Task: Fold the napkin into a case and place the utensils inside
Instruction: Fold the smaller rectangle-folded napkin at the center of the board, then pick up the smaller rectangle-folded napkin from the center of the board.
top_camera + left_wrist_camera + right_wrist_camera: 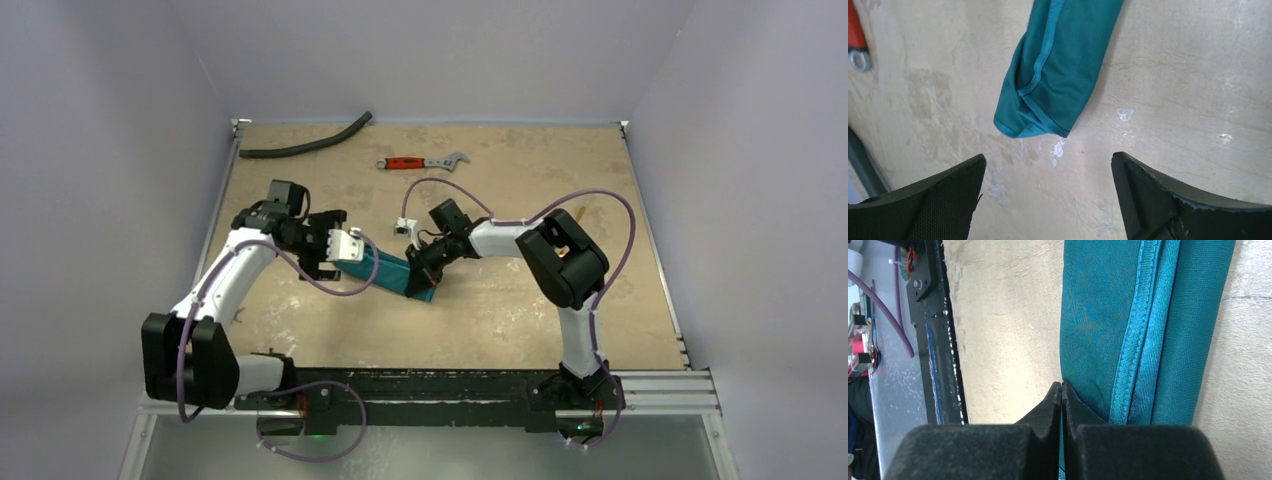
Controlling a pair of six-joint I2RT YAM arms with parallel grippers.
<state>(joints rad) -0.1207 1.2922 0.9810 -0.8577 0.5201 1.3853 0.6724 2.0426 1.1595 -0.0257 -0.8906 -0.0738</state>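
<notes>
While the napkin (395, 272) lies as a long, narrow teal band on the table (520, 300), nearer the arm bases than the red-handled wrench (420, 162) and a touch to its left, the fold looks well under way; by my reading it is a slim strip and not yet clearly a pocket. The utensils I can't pick out with any certainty, and nothing pokes from the cloth, so loading them looks like the job left.

The left gripper (1048, 165) hovers on the near-left side of the wrench, jaws spread wide and holding nothing; the rounded, bunched end of the cloth (1058, 75) sits just beyond its dark, grainy pads. The right gripper (1061, 387), almost straight towards the bases from the wrench, has its jaws pressed together with a sliver of teal caught between them, so I call that a pinch on the napkin's edge.

The fabric (1128, 315) is a fine, faintly shiny knit; a stitched hem runs down its length. The tabletop is pale, scuffed board; a black hose (305, 140) curves to the left of the wrench.
</notes>
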